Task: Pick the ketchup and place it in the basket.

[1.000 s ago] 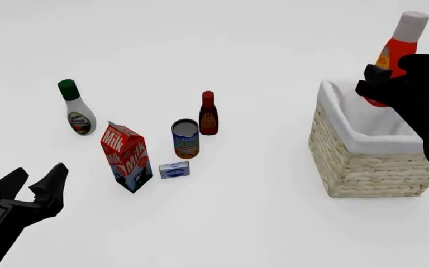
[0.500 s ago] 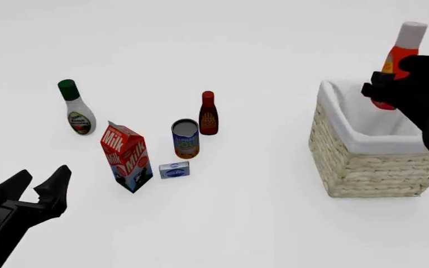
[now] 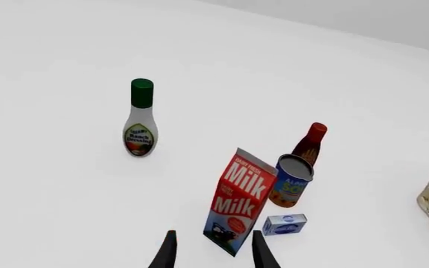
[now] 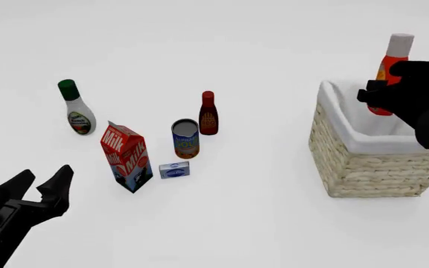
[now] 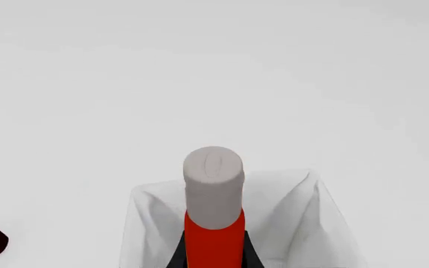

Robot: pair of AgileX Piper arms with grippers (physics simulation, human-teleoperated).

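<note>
Front view, right gripper point(image 4: 384, 89) clamping one ketchup point(image 4: 388, 70) over one basket point(image 4: 363, 162), left gripper point(image 4: 39, 187) spread.

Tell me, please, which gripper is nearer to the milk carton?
Left. The left gripper hangs open just short of the milk carton; the right gripper holds the ketchup over the basket, far across the table.

The black right gripper point(image 4: 382, 89) covers the middle of the red-orange ketchup bottle with the tall white cap point(image 4: 390, 70), whose base is visible. The woven straw-coloured basket with white lining point(image 4: 363, 162) runs off the front view's right edge. The small blue-and-white box point(image 4: 174, 170) carries print too small to read.
</note>
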